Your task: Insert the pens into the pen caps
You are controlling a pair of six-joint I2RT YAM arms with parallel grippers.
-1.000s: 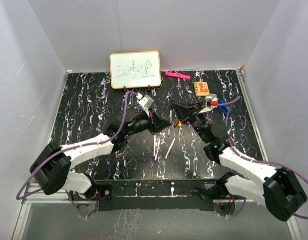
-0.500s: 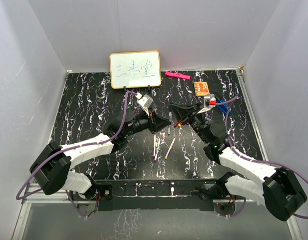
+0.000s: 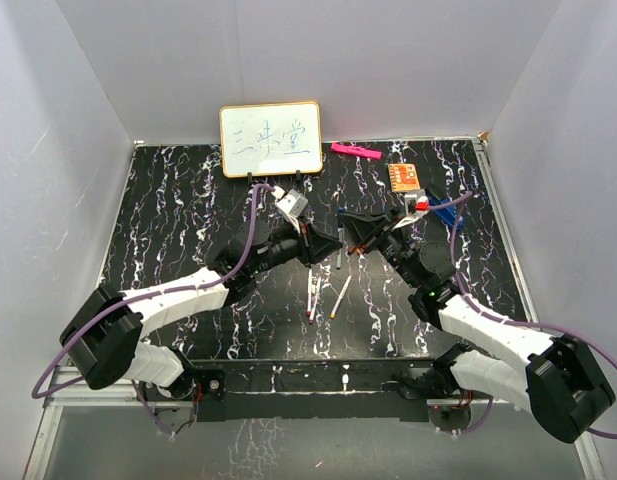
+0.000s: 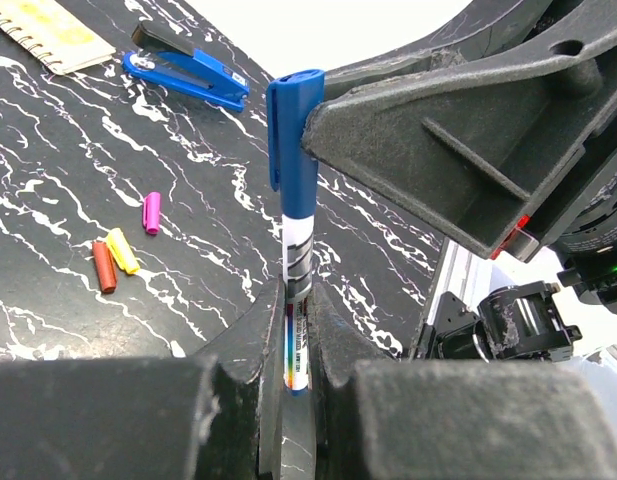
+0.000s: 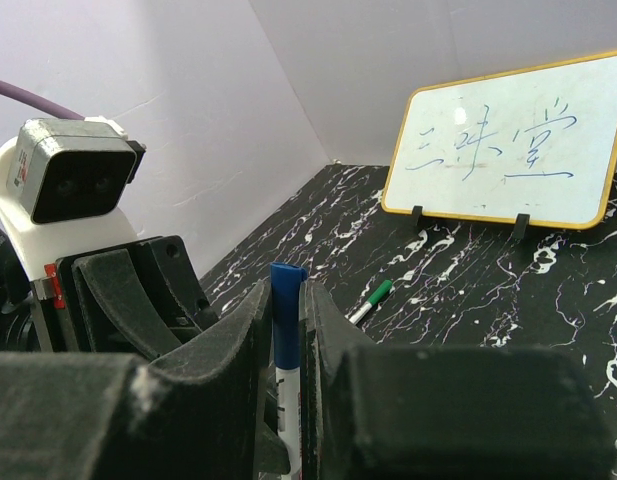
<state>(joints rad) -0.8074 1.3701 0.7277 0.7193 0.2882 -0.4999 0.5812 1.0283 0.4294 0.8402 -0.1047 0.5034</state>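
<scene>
The left pincer (image 4: 295, 350) is clamped narrow on a white pen (image 4: 297, 300). The right pincer (image 5: 286, 330) pinches the blue cap (image 4: 293, 120) on the pen's end. They meet mid-surface (image 3: 168, 210), well apart from every wall. Three pens (image 3: 311, 295) lie just nearer the bases, and red, yellow and purple loose caps (image 4: 122, 251) lie nearby. Open surface stretches to the left.

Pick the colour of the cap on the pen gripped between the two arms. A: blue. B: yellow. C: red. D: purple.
A: the cap atop the pen clamped in the left gripper is blue, and the right gripper pinches that cap.
</scene>
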